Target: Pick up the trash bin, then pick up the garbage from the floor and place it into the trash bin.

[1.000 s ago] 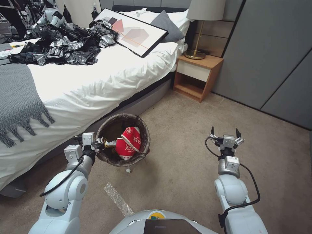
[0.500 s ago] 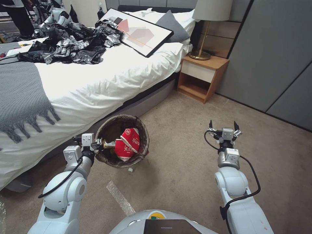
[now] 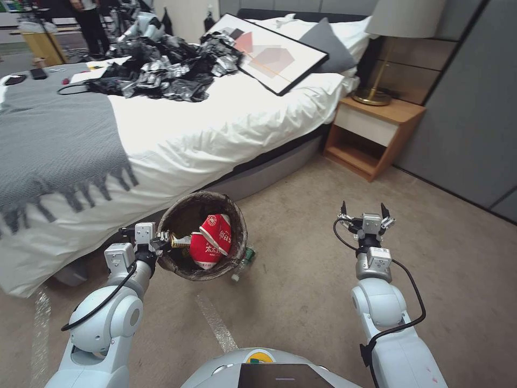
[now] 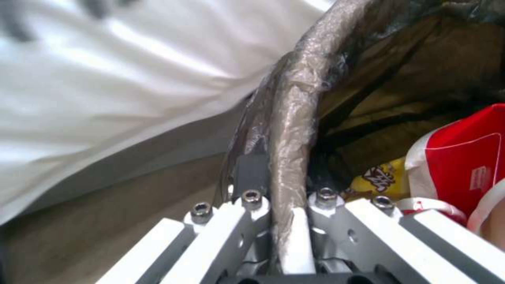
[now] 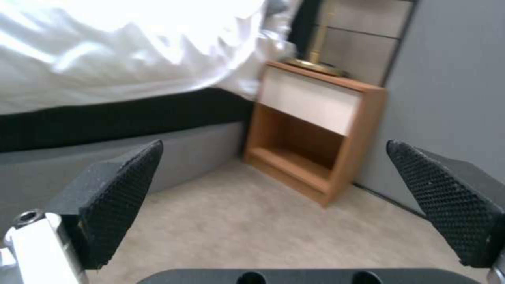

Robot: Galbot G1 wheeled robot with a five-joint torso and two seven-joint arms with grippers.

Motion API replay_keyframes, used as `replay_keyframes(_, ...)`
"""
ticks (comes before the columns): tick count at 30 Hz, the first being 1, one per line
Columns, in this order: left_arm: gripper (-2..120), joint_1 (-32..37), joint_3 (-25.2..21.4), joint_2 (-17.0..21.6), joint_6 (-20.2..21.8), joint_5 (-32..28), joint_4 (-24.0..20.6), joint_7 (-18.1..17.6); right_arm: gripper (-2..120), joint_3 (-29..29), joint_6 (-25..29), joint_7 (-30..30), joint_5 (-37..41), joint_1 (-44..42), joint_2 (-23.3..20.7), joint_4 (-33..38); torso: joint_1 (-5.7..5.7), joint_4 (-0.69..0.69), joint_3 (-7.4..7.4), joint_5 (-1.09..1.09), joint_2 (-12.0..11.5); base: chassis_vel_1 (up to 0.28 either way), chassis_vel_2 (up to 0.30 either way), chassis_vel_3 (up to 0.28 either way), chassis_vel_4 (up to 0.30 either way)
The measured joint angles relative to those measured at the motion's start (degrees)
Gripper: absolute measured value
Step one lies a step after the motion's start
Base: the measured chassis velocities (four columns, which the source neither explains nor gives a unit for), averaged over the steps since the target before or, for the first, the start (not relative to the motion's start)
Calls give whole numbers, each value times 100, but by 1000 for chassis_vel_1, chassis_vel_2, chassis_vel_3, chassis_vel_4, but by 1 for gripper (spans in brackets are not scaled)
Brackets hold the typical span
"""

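carpet (image 3: 301,280): open | bed (image 3: 215,134): blocks left | nightstand (image 3: 371,134): blocks ahead

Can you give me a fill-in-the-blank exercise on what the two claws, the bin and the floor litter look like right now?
1. The left claw is shut on the ____ of the trash bin.
2. The right claw hangs over the carpet with its fingers ____.
3. The crushed noodle bowls inside the bin are red and ____.
4. A clear bottle with a ____ label lies on the floor beside the bin.

Missing words: rim; open; white; green
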Motion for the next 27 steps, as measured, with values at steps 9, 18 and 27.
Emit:
replay_keyframes(9,0,-23,10,5,3,-1,6,14,100,8,-1,0,3,5,-39,-16,0,0,0,0,0,120,110,129,125)
replay_keyframes(18,0,-34,-9,14,4,0,19,44,100,-9,-3,-1,22,12,-37,-33,0,1,0,0,0,116,124,118,119)
replay_keyframes(27,0,-28,-21,9,-106,116,77,169,100,-90,-336,103,314,-16,-75,232,0,1,0,0,0,101,99,95,98)
